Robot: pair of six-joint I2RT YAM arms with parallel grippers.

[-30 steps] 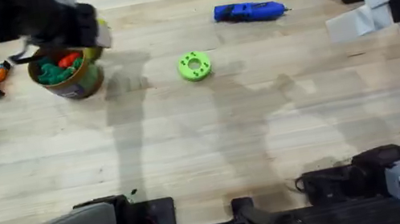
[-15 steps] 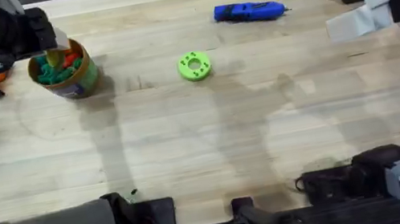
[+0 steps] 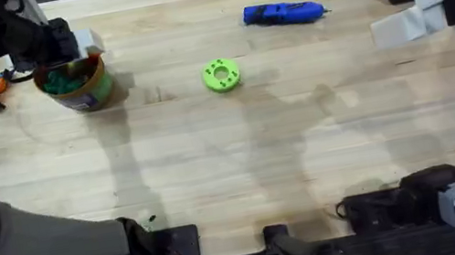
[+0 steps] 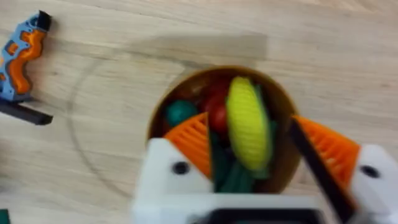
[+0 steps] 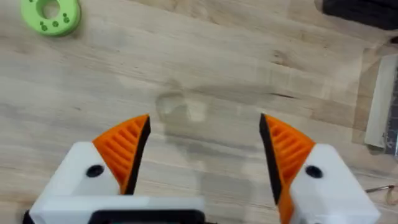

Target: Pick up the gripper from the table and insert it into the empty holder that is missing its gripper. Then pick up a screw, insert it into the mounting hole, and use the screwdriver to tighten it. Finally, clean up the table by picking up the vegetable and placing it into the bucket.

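Vegetable in the bucket: cleanup step nearly done.

The vegetable (image 4: 248,122) lies in the bucket (image 3: 88,89), atop other toys. Your left pincer (image 4: 264,149) hangs spread directly over the bucket, pinching nothing; next, lift that arm clear. The right pincer (image 5: 204,152) hovers spread over bare worktop (image 3: 243,162), well apart from the bucket.

Matt wooden table (image 3: 307,160); glossy plastic vegetable (image 4: 248,122)

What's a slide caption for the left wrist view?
Left hand, open, over the bucket, yellow-green vegetable lying inside among other toy vegetables.
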